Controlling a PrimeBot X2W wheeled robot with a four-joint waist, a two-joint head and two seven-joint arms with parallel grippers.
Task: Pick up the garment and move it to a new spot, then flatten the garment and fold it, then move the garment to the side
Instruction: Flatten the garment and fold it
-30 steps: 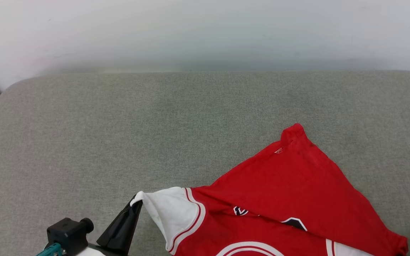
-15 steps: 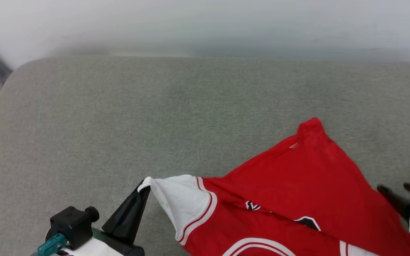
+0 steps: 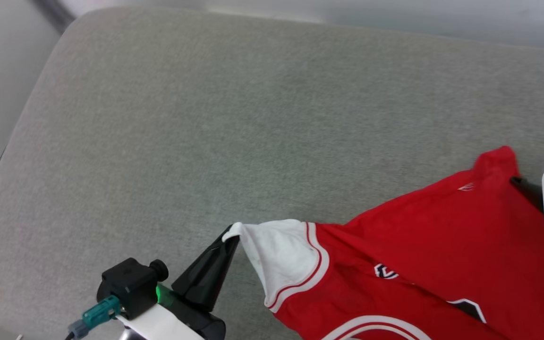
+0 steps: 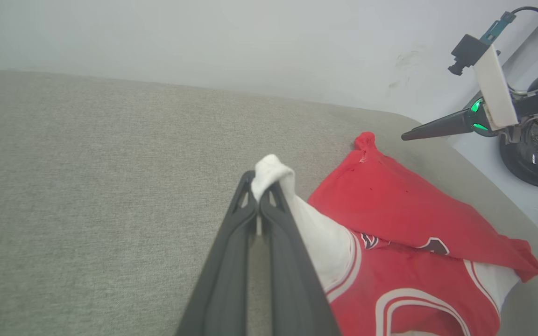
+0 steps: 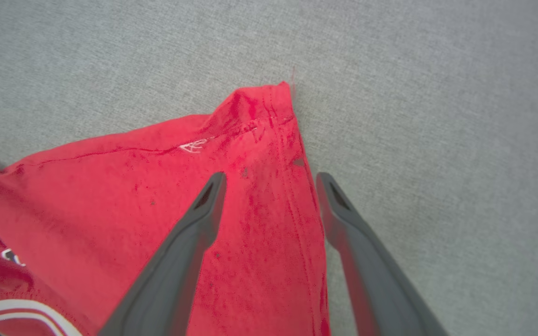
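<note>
So here's where you're at: your left pincer (image 4: 259,189) is clamped shut on the tip of the white sleeve (image 4: 273,170) of the garment (image 3: 442,236). A little nub of white cloth pokes out just past the fingertips. From that pinch the sleeve runs back and off to that pincer's right, into the red body with its striped trim and bits of black lettering. Most of it lies rumpled on the grey cushion (image 3: 206,118), but the pinched sleeve end is held up off it.

Your right pincer (image 5: 270,176) is spread wide open over the red corner (image 5: 264,100) at the far end, and it isn't gripping anything. One finger is over red cloth, the other over bare cushion just off the hem, so the stitched edge runs down the gap between them. The peak of the corner sits just beyond the fingertips, and there's a small white logo mark ahead of the finger that's over the cloth. Can't tell if either finger is actually touching the fabric.

From the left wrist view, the right pincer points in toward that corner from the right, with the pale wall (image 4: 203,32) behind it.
</note>
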